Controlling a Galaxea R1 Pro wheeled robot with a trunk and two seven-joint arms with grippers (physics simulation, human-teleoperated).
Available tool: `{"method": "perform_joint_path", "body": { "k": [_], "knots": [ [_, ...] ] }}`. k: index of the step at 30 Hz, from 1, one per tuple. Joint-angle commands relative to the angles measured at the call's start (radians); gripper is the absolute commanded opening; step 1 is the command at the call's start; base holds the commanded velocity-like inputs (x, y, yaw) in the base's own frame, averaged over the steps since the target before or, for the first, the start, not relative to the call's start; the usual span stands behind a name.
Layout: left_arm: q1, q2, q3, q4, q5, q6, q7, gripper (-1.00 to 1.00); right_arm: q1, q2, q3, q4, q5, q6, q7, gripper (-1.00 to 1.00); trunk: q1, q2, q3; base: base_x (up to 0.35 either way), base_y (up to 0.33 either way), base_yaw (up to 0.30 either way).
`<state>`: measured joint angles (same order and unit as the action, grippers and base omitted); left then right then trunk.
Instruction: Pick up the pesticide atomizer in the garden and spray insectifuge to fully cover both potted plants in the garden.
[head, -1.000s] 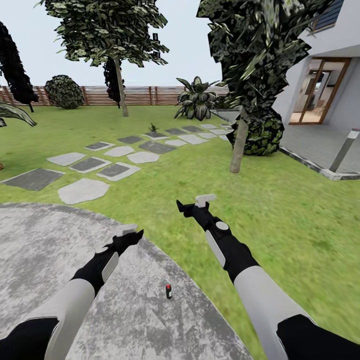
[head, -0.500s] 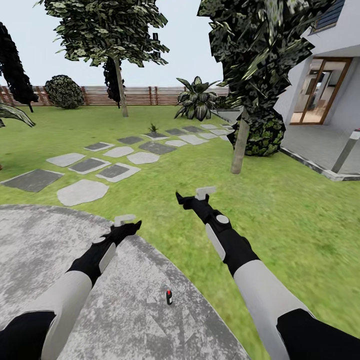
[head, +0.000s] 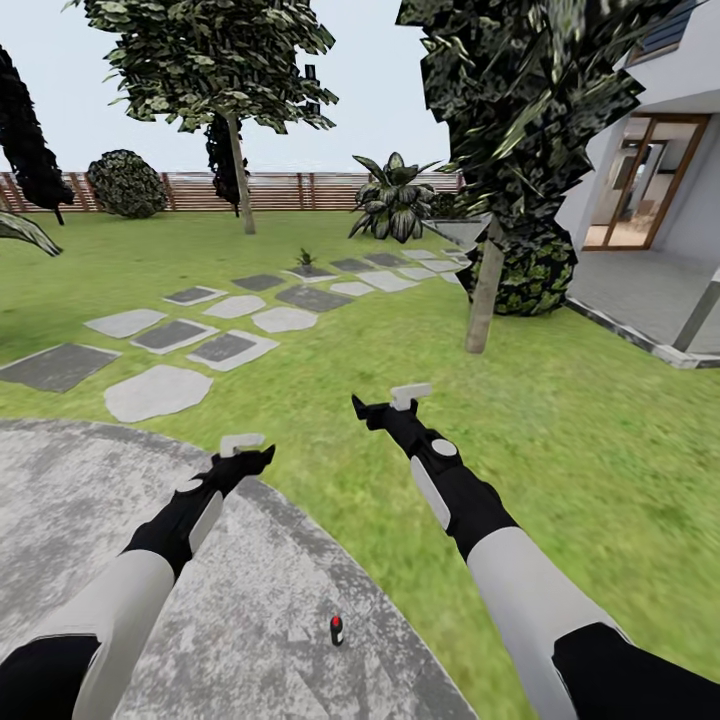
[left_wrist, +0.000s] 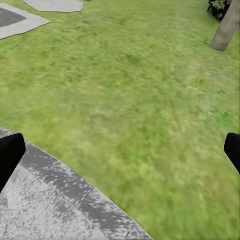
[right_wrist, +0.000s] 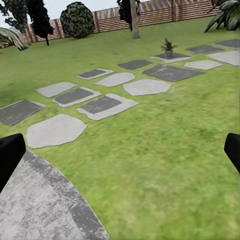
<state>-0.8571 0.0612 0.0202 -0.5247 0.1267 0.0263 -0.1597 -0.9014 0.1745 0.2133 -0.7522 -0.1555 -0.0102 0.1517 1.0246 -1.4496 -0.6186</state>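
Both arms reach forward over the garden, with nothing held in either. The left gripper (head: 245, 450) hangs above the curved edge of the round grey patio (head: 90, 520), where paving meets lawn (head: 560, 420); in the left wrist view its two dark fingertips (left_wrist: 10, 155) sit at opposite sides of the frame, so the jaws stand wide apart and empty. The right gripper (head: 385, 405) is out over the grass, just beyond the patio's rim, and its fingertips (right_wrist: 10, 152) are spread equally wide with nothing between them. A small dark object with a red dot (head: 337, 629) stands upright on the patio near its grass-side edge, between the two arms and close to the robot. One potted plant (head: 306, 258) sits far off among the grey stepping stones (head: 160, 392), partway along their row, toward the wooden fence (head: 290, 190); the right wrist view shows it (right_wrist: 168, 48) there too, beside a dark slab.
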Motion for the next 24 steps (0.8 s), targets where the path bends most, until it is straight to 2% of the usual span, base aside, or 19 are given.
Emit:
{"method": "perform_joint_path", "body": {
  "k": [1,9,10,12,16,19,21,24],
  "knots": [
    [0.000,0.000,0.002,0.000,0.010,0.003,-0.006,1.00,0.001,0.000,0.000,0.003,-0.010,-0.001,0.003,1.00,0.000,0.000,-0.001,0.247,0.000,0.000],
    [0.000,0.000,0.003,0.000,0.010,0.003,-0.006,1.00,0.013,0.000,0.000,0.048,-0.007,-0.014,0.005,1.00,0.000,0.000,-0.001,0.224,0.000,0.000],
    [0.000,0.000,0.003,0.000,0.010,0.002,-0.006,1.00,0.013,0.000,0.000,0.117,-0.006,-0.026,0.003,1.00,0.000,0.000,-0.001,0.067,0.000,0.000],
    [0.003,0.001,0.003,0.000,0.009,0.001,-0.005,1.00,0.013,0.000,0.000,0.122,-0.004,-0.039,0.000,1.00,0.000,0.000,-0.001,0.044,0.000,0.000],
    [0.040,0.003,0.005,0.000,0.009,-0.010,-0.005,1.00,0.013,0.000,-0.001,0.165,-0.001,-0.070,-0.004,1.00,0.000,0.000,-0.001,0.014,0.000,0.000],
    [0.084,0.016,0.006,0.000,0.009,-0.018,-0.001,1.00,0.013,0.000,-0.002,0.259,-0.003,-0.126,-0.005,1.00,0.000,0.000,-0.001,0.003,0.000,0.000],
    [0.127,0.037,0.007,0.000,0.011,-0.049,0.001,1.00,0.014,0.000,-0.003,0.351,-0.004,-0.221,-0.010,1.00,0.000,0.000,-0.001,0.001,0.000,0.000],
    [0.200,0.050,0.008,0.007,0.010,-0.124,0.002,1.00,0.014,-0.034,-0.003,0.481,-0.004,-0.319,-0.058,1.00,0.000,0.000,-0.001,0.000,0.000,0.000]
  ]
}}
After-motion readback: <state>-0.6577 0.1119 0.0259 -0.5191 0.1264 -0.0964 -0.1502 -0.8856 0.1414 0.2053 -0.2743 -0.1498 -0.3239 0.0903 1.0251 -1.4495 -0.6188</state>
